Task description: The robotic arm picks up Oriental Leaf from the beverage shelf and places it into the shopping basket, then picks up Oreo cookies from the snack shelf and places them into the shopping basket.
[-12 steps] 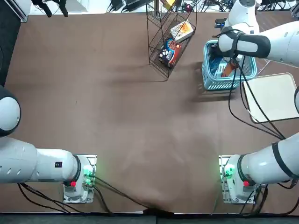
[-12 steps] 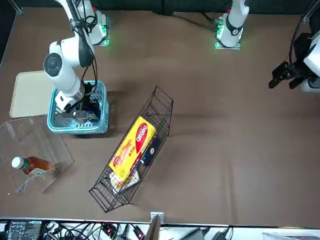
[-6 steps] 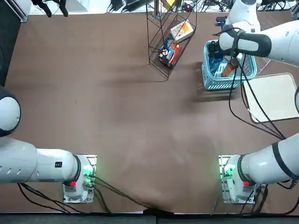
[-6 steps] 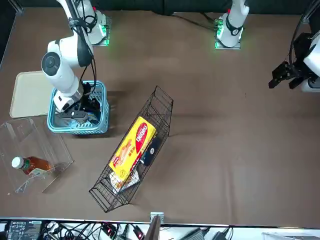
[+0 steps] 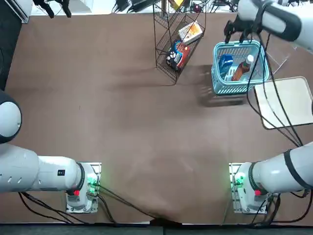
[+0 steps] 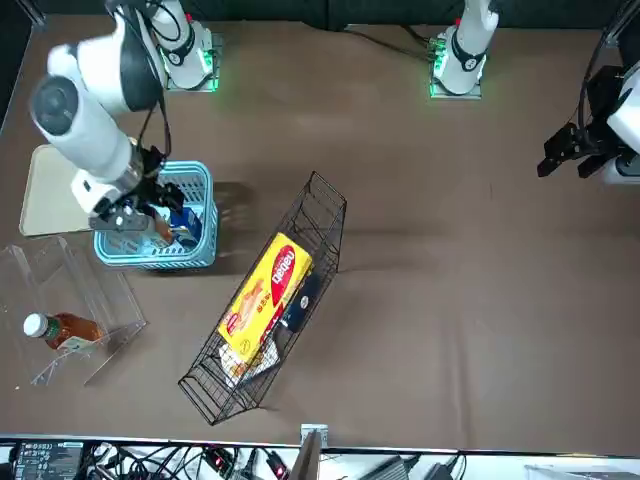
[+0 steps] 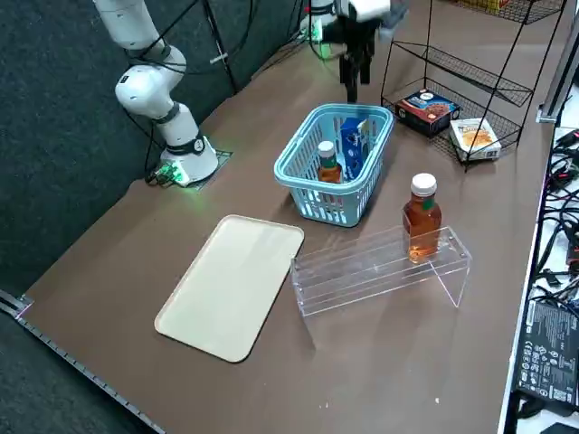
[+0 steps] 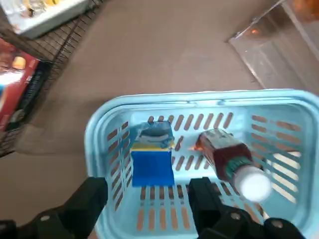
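you're looking at the wire snack shelf [image 5: 177,36] standing just left of the light blue shopping basket [image 5: 216,81] in the overhead view. the blue oreo box [image 5: 224,66] is standing inside the basket and the oriental leaf bottle [image 5: 241,70] is leaning beside it, so both items are sitting where the task wants them.

the right gripper [image 8: 149,196] is hanging above the basket's far rim with its fingers spread apart, holding nothing.

what could be going wrong from here: a low retreat could be clipping the basket rim or the wire shelf alongside, dragging the basket and tipping the bottle. the arm's cables are also hanging over the basket.

further right, a second bottle [image 7: 422,217] is standing on the clear beverage shelf [image 7: 380,268], and the beige tray [image 5: 287,102] is lying next to the basket, neither blocking the way up.
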You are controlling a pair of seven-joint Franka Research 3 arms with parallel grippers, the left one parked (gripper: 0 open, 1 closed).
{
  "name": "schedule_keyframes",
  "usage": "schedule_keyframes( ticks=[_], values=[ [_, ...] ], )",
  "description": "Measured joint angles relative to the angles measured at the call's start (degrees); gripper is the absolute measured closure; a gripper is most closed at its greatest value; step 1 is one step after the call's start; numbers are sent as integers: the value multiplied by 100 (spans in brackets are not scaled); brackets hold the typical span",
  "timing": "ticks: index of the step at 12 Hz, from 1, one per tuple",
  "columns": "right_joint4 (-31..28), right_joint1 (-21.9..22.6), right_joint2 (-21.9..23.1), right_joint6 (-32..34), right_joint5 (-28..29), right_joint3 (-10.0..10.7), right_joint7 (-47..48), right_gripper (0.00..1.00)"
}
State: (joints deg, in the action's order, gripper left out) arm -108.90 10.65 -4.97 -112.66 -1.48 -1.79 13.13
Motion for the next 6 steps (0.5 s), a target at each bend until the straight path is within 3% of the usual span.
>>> schedule_keyframes(
  ticks=[6],
  values=[
    [1569,-4,130,1924,6,49,-9,0]
  ],
)
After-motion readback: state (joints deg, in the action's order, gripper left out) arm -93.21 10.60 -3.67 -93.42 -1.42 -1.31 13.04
